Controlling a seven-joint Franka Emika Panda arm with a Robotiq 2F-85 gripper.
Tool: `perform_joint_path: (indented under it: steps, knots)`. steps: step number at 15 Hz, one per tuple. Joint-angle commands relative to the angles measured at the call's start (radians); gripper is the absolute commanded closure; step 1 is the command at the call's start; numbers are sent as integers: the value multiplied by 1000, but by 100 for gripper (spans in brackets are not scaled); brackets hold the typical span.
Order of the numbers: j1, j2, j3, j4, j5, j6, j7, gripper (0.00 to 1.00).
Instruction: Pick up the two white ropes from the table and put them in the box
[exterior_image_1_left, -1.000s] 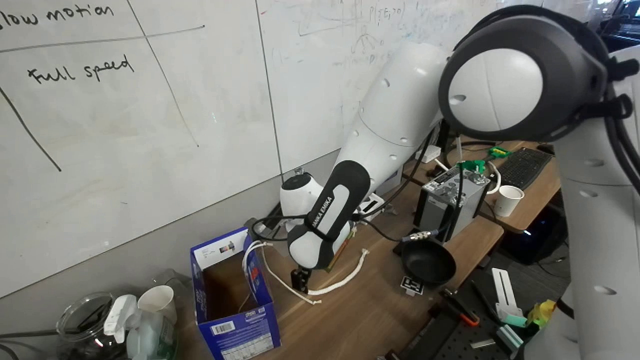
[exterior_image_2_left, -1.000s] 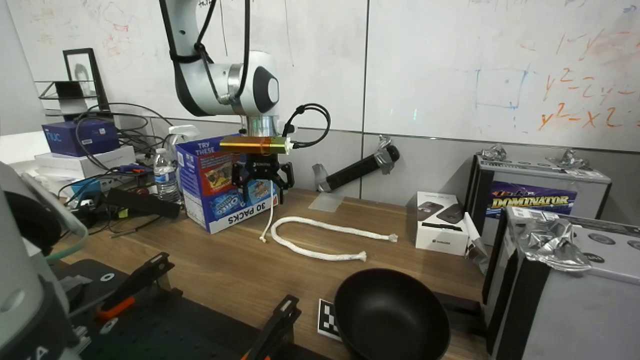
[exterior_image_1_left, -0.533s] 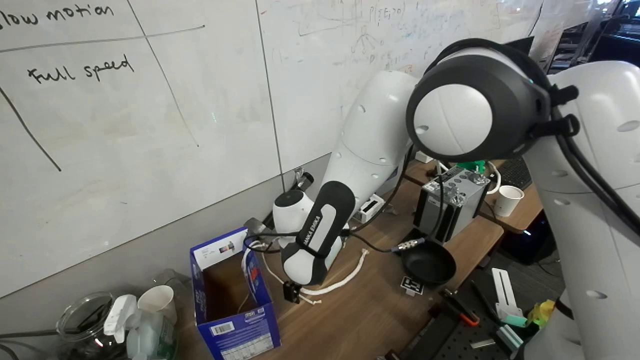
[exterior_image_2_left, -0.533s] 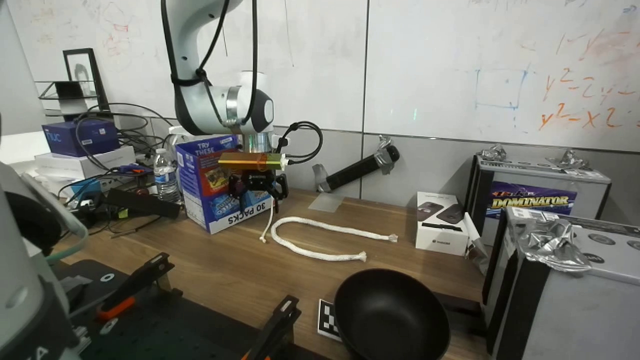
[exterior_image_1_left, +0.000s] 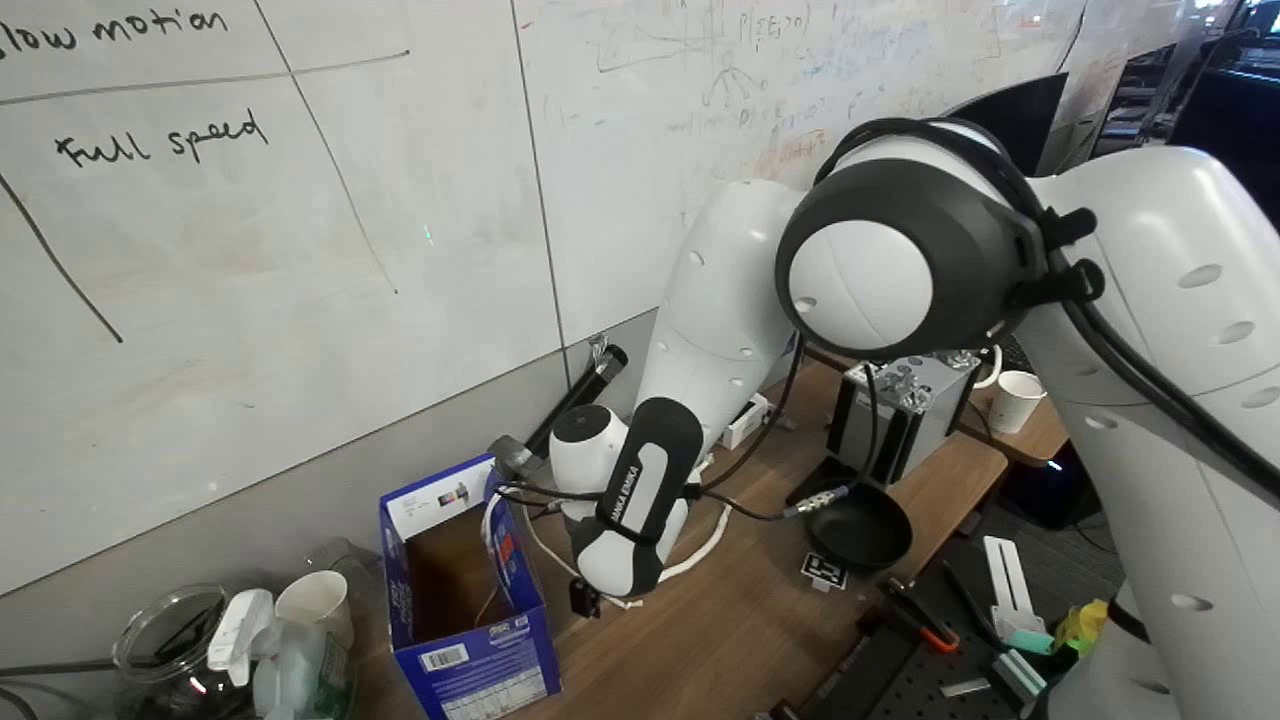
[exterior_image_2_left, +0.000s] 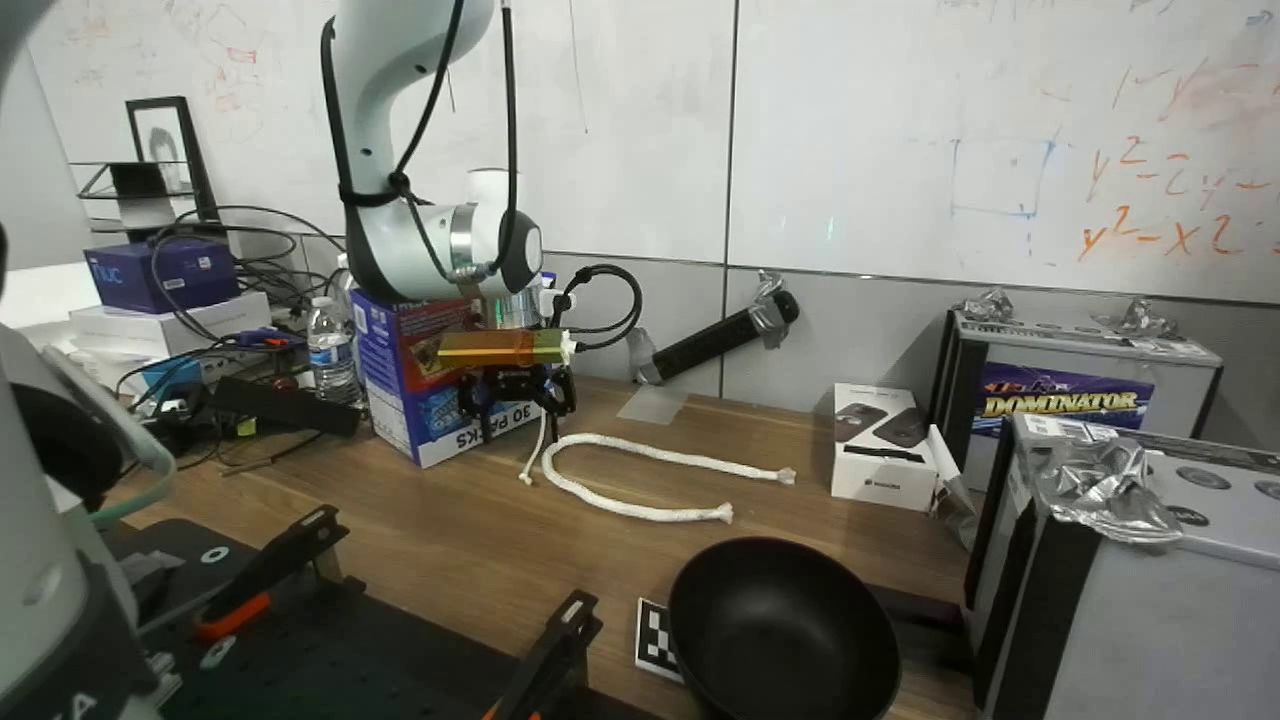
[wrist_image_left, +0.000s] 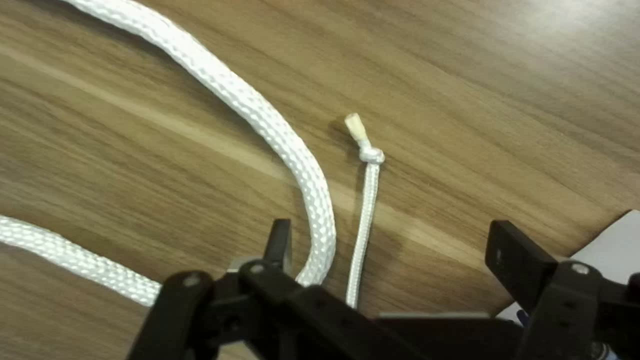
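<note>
Since half a second ago, my claw (wrist_image_left: 391, 237) has sunk lower toward the table (exterior_image_2_left: 430, 530); things lying on it sit where they were. Fingers (wrist_image_left: 520, 255) spread wide, pointing down; can't tell whether the tips touch anything. Thick white rope (wrist_image_left: 317, 210) and thin white rope (wrist_image_left: 367, 200) both show between my fingertips in the wrist view. Thick one lies on the wood in a U, bend partly hidden by my claw. Thin one, just beside that bend, has a knotted end on the wood; in an exterior view it drapes over the rim of the blue box (exterior_image_1_left: 490, 665). Box stands upright near me. Further off: black pan (exterior_image_2_left: 780, 630) beside a checkered marker card (exterior_image_2_left: 653, 635), white carton (exterior_image_2_left: 880, 475) near the thick rope's ends, grey unit (exterior_image_2_left: 1080, 370) labelled DOMINATOR just past it. Farthest: whiteboard (exterior_image_2_left: 900, 150), orange formulas scribbled on it.
</note>
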Motion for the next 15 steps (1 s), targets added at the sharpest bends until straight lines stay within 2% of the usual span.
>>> perform_joint_path:
  steps: [1, 15]
  knots:
    - [22, 42, -26, 30, -17, 46, 17, 0]
    - [-21, 129, -28, 99, -2, 62, -5, 0]
